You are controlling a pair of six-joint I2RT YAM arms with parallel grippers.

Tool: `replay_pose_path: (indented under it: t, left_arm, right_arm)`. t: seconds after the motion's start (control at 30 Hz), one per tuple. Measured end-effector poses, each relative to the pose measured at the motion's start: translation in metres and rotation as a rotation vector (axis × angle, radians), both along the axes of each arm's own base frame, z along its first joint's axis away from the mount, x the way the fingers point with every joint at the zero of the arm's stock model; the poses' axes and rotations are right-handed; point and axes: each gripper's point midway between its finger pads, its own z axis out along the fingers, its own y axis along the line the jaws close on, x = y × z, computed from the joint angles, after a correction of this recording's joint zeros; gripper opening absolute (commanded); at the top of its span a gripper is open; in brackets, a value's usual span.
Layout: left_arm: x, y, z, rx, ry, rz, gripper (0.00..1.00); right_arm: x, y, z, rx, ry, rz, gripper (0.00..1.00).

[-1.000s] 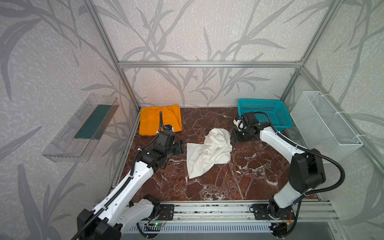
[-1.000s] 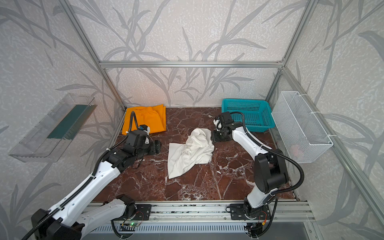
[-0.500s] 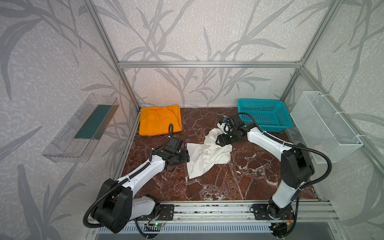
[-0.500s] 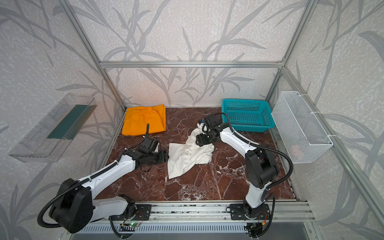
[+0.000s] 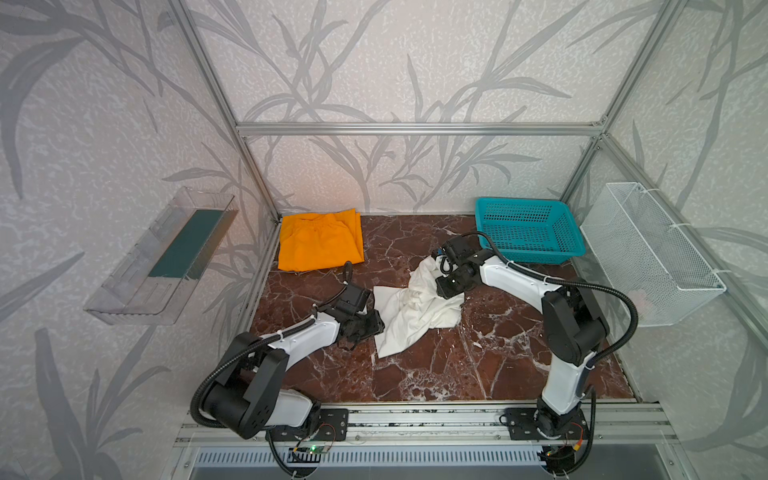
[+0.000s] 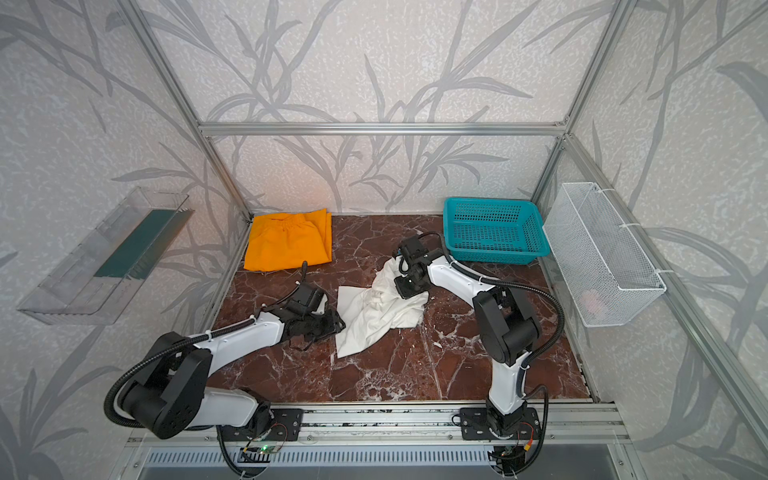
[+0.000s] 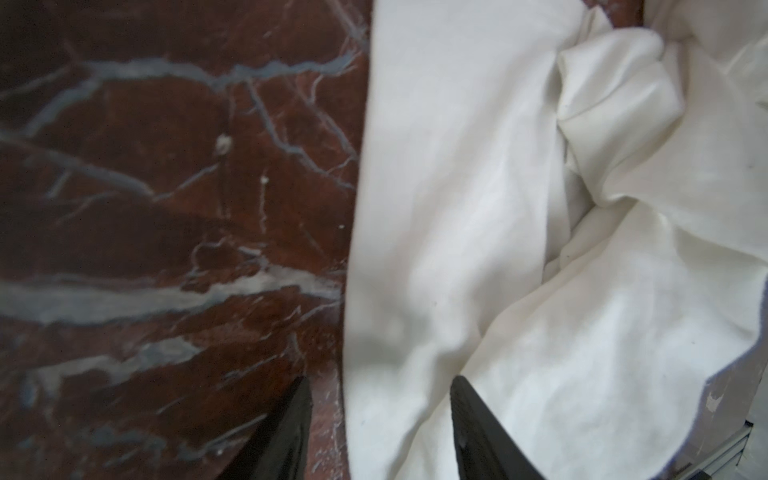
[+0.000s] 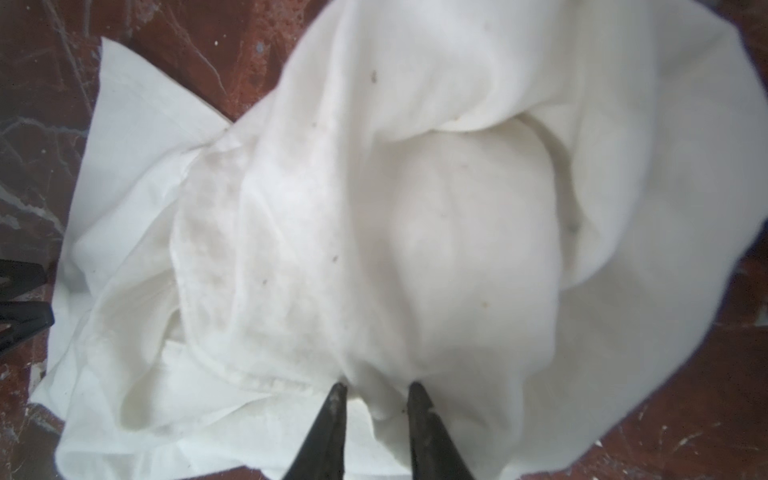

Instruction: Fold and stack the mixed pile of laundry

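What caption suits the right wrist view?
Right pincer tips flank a fold of the crumpled white shirt on the red marble table.

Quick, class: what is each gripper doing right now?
Left gripper: open, astride an edge of the white shirt.
Right gripper: closing on the white shirt.

- Your shirt [image 5: 415, 316] shows white.
- Your trousers [image 5: 320, 245] are bright orange.
- Your basket [image 5: 540, 254] is teal.
- Your tabletop [image 5: 457, 365] is red-brown marble, veined white.
- Your walls [image 5: 415, 62] are pale grey, leaf-patterned.
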Motion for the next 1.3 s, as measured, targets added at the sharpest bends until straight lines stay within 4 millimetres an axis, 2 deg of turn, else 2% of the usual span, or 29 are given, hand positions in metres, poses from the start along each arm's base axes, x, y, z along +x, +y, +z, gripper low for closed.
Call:
replay_pose_path:
  t: [0.1,0.17,0.3,0.4,0.53,0.63,0.7,0.73,0.8,0.9,0.97,1.07,1.17,1.23,1.3]
  left_arm:
    - [0.012,-0.011,-0.001,-0.022,-0.007,-0.003,0.39]
    - [0.019,-0.017,-0.003,-0.031,-0.009,-0.001,0.28]
    - [0.027,-0.023,-0.008,-0.037,-0.004,0.011,0.08]
    - [0.031,-0.025,-0.008,-0.038,-0.003,0.02,0.0]
    - [0.034,-0.016,-0.007,0.028,0.008,0.033,0.0]
    - [0.037,-0.001,0.002,0.11,0.028,0.053,0.0]
    - [0.046,0.008,0.021,0.144,0.011,0.068,0.0]
    - [0.055,0.013,0.038,0.161,-0.017,0.076,0.0]
    - [0.072,0.024,0.077,0.176,-0.094,0.096,0.0]
    - [0.095,0.046,0.149,0.161,-0.259,0.146,0.0]
    - [0.102,0.07,0.197,0.156,-0.366,0.19,0.0]
    - [0.103,0.096,0.247,0.181,-0.472,0.229,0.0]
    - [0.095,0.104,0.274,0.213,-0.55,0.212,0.0]
    - [0.084,0.11,0.277,0.242,-0.571,0.206,0.0]
    - [0.071,0.117,0.269,0.27,-0.566,0.211,0.0]
  right_arm:
    - [0.002,-0.003,-0.001,-0.018,-0.01,-0.008,0.07]
    - [0.003,-0.006,-0.002,-0.031,-0.017,-0.015,0.03]
    - [0.001,-0.013,-0.005,-0.061,-0.023,-0.021,0.0]
    - [-0.002,-0.02,-0.004,-0.075,-0.03,-0.027,0.0]
    - [0.0,-0.033,0.007,-0.068,-0.054,-0.053,0.0]
    - [0.008,-0.047,0.027,-0.044,-0.095,-0.095,0.0]
    - [0.014,-0.059,0.048,-0.017,-0.139,-0.126,0.0]
    - [0.017,-0.066,0.06,-0.001,-0.164,-0.143,0.0]
    - [0.022,-0.077,0.089,0.03,-0.228,-0.169,0.0]
    - [0.025,-0.091,0.134,0.068,-0.338,-0.193,0.0]
    - [0.026,-0.096,0.171,0.101,-0.424,-0.198,0.0]
    - [0.024,-0.102,0.22,0.144,-0.541,-0.204,0.0]
    - [0.019,-0.111,0.253,0.187,-0.63,-0.219,0.0]
    - [0.016,-0.121,0.262,0.206,-0.663,-0.243,0.0]
    - [0.015,-0.131,0.259,0.216,-0.662,-0.28,0.0]
